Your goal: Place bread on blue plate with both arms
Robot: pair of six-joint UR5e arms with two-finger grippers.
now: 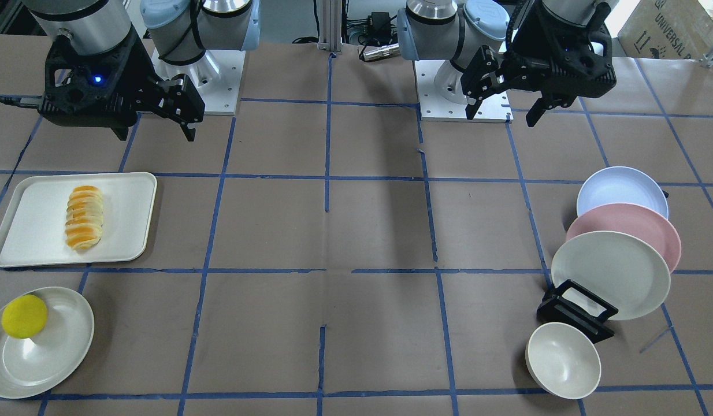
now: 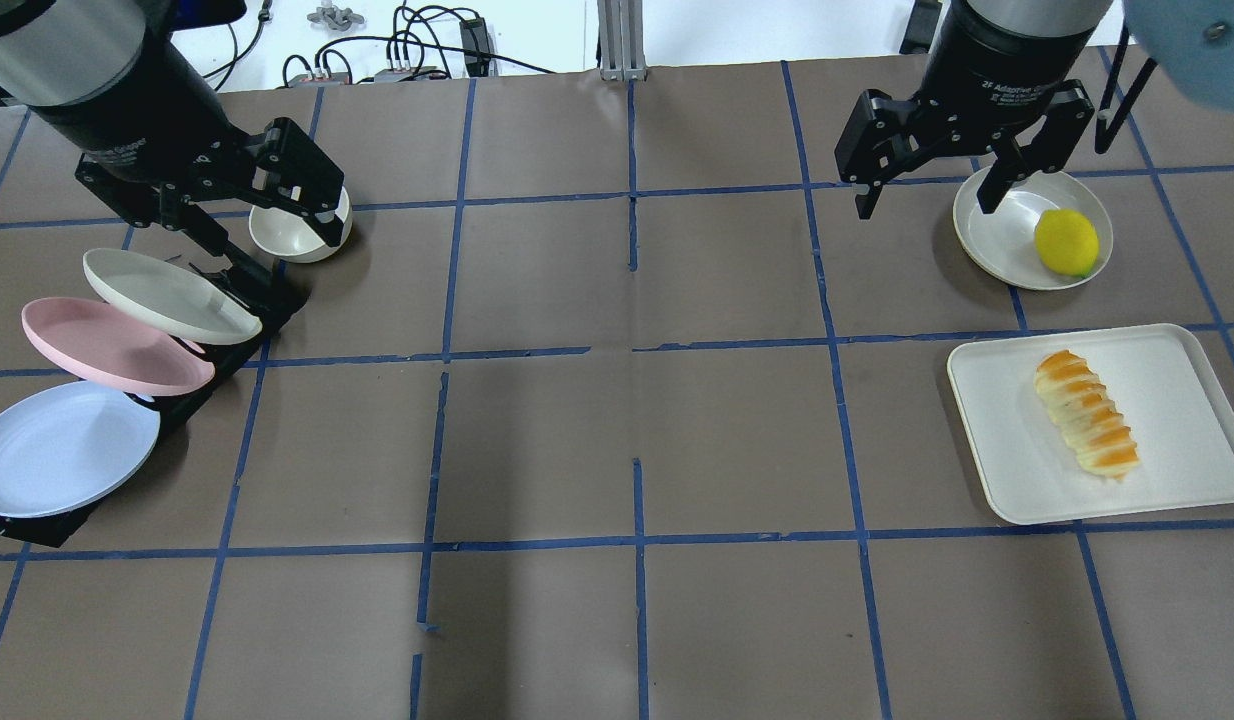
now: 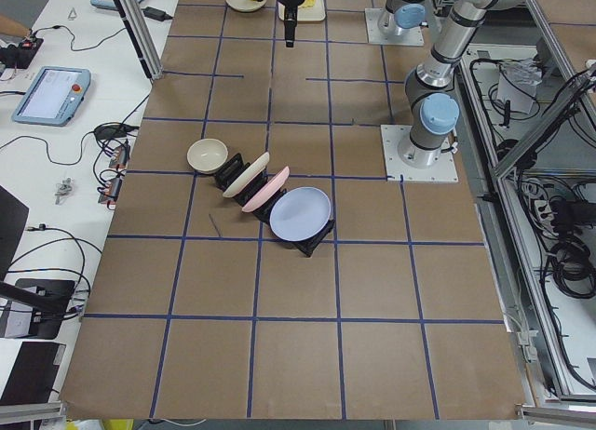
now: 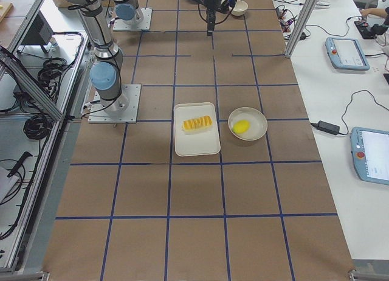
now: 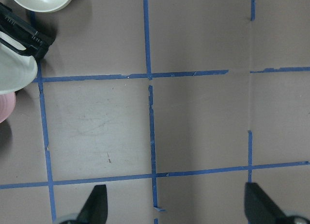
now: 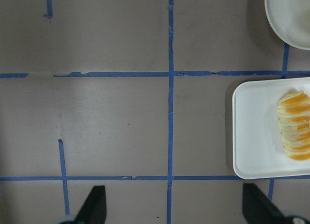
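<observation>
The bread (image 1: 84,216), an oblong orange-and-cream ridged loaf, lies on a white tray (image 1: 33,225); it also shows in the overhead view (image 2: 1087,412) and the right wrist view (image 6: 295,132). The blue plate (image 1: 621,190) leans in a black rack, the one nearest the robot; it shows in the overhead view (image 2: 62,447) too. My right gripper (image 2: 925,208) is open and empty, high above the table beyond the tray. My left gripper (image 2: 277,250) is open and empty, above bare table beside the rack. Both grippers' fingertips (image 5: 94,204) (image 6: 94,204) stand wide apart.
A pink plate (image 1: 634,231) and a cream plate (image 1: 611,274) lean in the same rack (image 1: 576,315). A cream bowl (image 1: 563,360) stands beside it. A yellow ball (image 1: 24,316) sits on a cream plate (image 1: 50,352) next to the tray.
</observation>
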